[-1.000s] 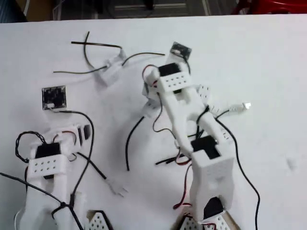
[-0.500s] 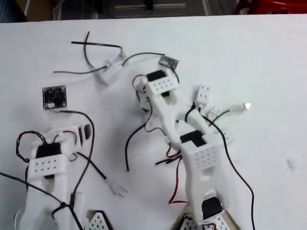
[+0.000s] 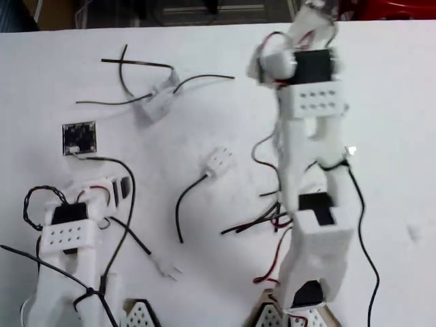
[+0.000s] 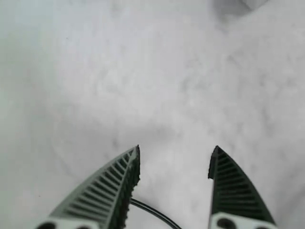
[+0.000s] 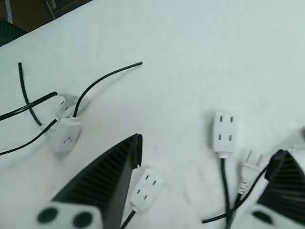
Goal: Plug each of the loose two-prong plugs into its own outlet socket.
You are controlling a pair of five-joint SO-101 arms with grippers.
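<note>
A white outlet socket (image 3: 218,161) (image 5: 144,188) on a black cord lies mid-table. A second socket (image 5: 223,132) lies next to a loose white two-prong plug (image 5: 248,169). Farther back, a third socket (image 3: 158,102) (image 5: 64,136) has a plug (image 5: 64,106) sitting at it. Another loose plug (image 3: 170,271) lies near the front edge. My right gripper (image 5: 209,144) hangs open high above the sockets, holding nothing. The right arm (image 3: 306,75) stretches toward the far edge. My left gripper (image 4: 176,149) is open over bare table, and the left arm (image 3: 68,235) stands at the front left.
Black cords (image 3: 180,211) loop across the white table (image 3: 381,88). A thin black cable (image 4: 152,212) runs under the left gripper. A small white connector (image 3: 351,151) lies to the right of the right arm. The table's far edge (image 3: 204,26) is close behind the right arm.
The right arm has lifted off the middle socket and swung up and right toward the far edge, uncovering that socket. The left arm has kept still.
</note>
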